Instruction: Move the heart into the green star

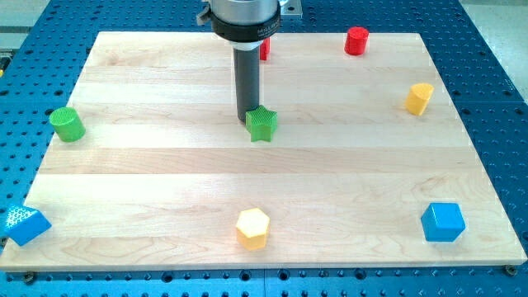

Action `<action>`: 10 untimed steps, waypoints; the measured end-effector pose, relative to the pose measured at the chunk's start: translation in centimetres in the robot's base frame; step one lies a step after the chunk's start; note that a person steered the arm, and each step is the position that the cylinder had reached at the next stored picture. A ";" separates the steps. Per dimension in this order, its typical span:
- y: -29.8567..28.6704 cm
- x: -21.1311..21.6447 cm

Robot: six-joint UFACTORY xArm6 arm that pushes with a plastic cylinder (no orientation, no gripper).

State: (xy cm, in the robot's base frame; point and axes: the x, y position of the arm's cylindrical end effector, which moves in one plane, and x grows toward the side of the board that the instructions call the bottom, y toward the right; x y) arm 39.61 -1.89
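The green star (261,124) lies on the wooden board (165,181) a little above its middle. My tip (247,124) rests on the board against the star's left side, touching or nearly touching it. A yellow block (419,97) near the view's right edge has a rounded outline that looks like a heart. A red block (265,48) near the view's top is mostly hidden behind the rod, so its shape cannot be made out.
A red cylinder (356,40) stands at the top right. A green cylinder (66,124) is at the left edge. A blue triangular block (26,223) sits at the bottom left corner, a yellow hexagon (252,228) at bottom centre, a blue cube (443,221) at bottom right.
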 end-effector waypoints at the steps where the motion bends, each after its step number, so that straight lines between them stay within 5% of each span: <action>1: 5.1 -1.8; 5: 33.2 -6.3; 6: 29.6 -4.8; 7: 17.2 -2.1; 8: 14.0 -1.5; 9: 21.3 -0.5; 10: 22.7 1.7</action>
State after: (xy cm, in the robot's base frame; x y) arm 41.35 20.78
